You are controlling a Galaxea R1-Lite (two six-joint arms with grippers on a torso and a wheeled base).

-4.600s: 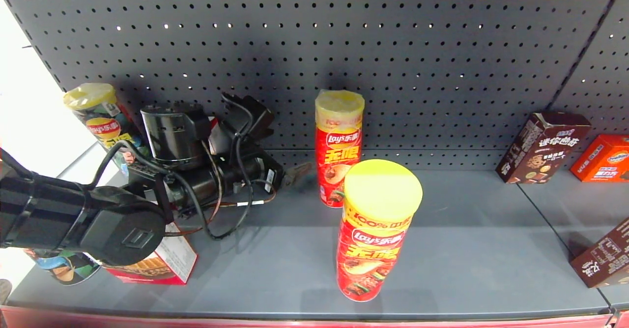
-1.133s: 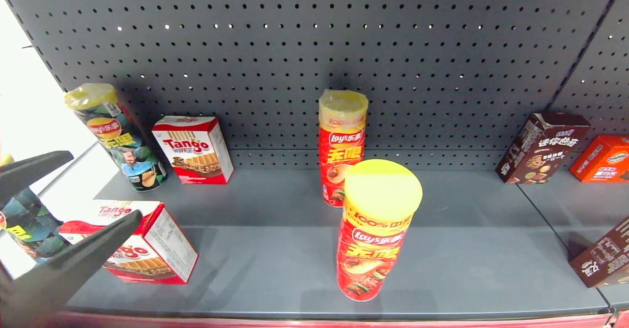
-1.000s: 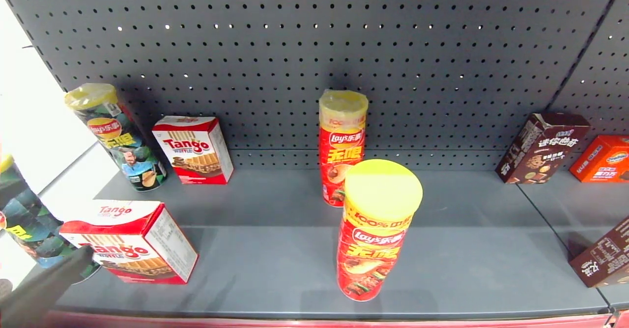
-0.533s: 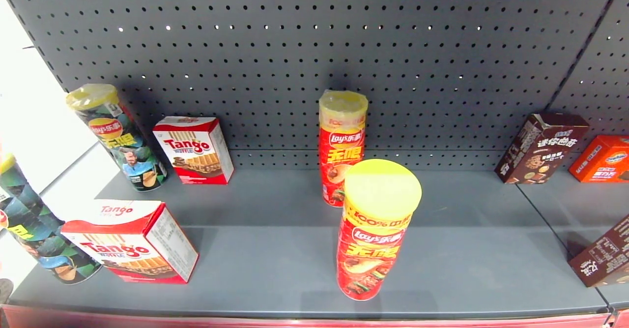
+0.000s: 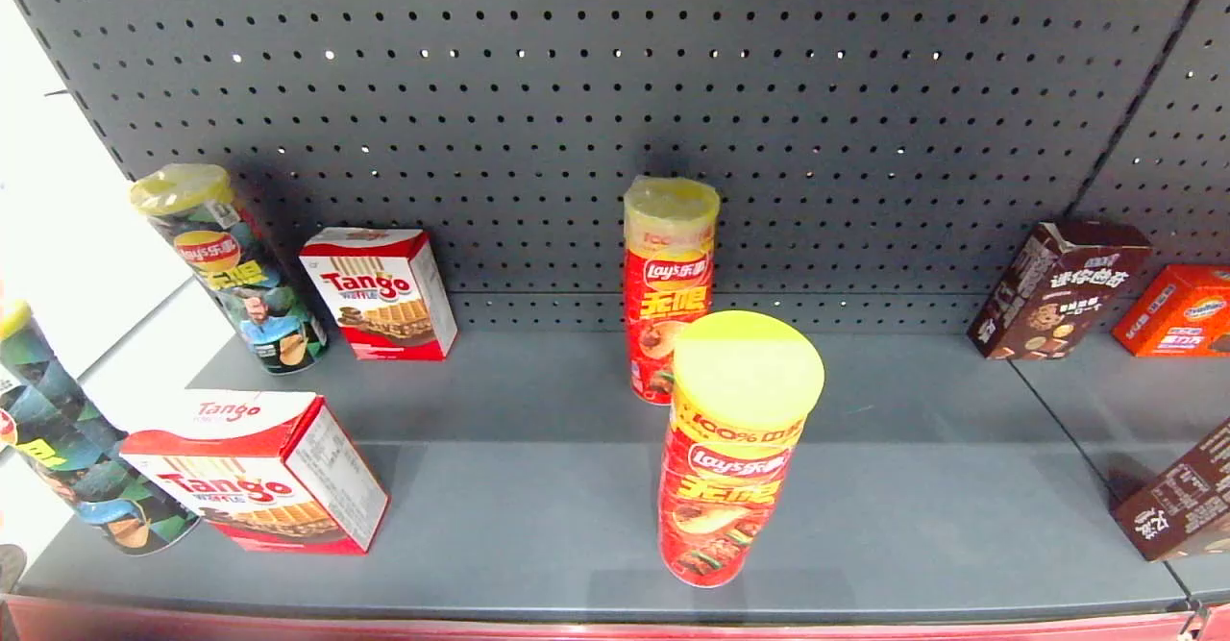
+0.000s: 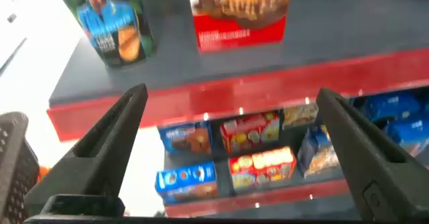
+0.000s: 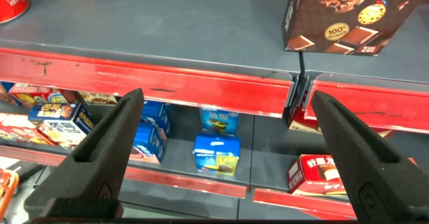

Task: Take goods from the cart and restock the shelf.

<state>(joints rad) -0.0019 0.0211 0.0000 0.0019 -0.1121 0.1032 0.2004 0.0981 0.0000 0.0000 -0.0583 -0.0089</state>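
On the grey shelf [image 5: 538, 516] two red-and-white wafer boxes stand at the left, one at the back [image 5: 380, 290] and one at the front [image 5: 255, 473]. Beside them are two dark chip cans [image 5: 229, 266] [image 5: 58, 449]. Two red chip cans [image 5: 670, 285] [image 5: 735, 449] stand mid-shelf. My left gripper [image 6: 231, 96] is open and holds nothing, in front of the red shelf edge [image 6: 268, 86], below the front wafer box [image 6: 238, 9] and dark can [image 6: 110, 23]. My right gripper [image 7: 228, 98] is open and holds nothing, before the shelf edge [image 7: 167, 76] near a brown box [image 7: 342, 16].
Brown boxes [image 5: 1057, 285] [image 5: 1177, 506] and an orange box [image 5: 1177, 309] stand at the right. A perforated back panel [image 5: 615, 93] closes the shelf. A lower shelf holds several blue and red packs [image 7: 218, 150] [image 6: 251, 133]. A dark mesh basket edge [image 6: 10, 163] is beside the left gripper.
My left arm has let go of the back wafer box and pulled out of the shelf, down and to the left, leaving the head view. The goods have stayed put.
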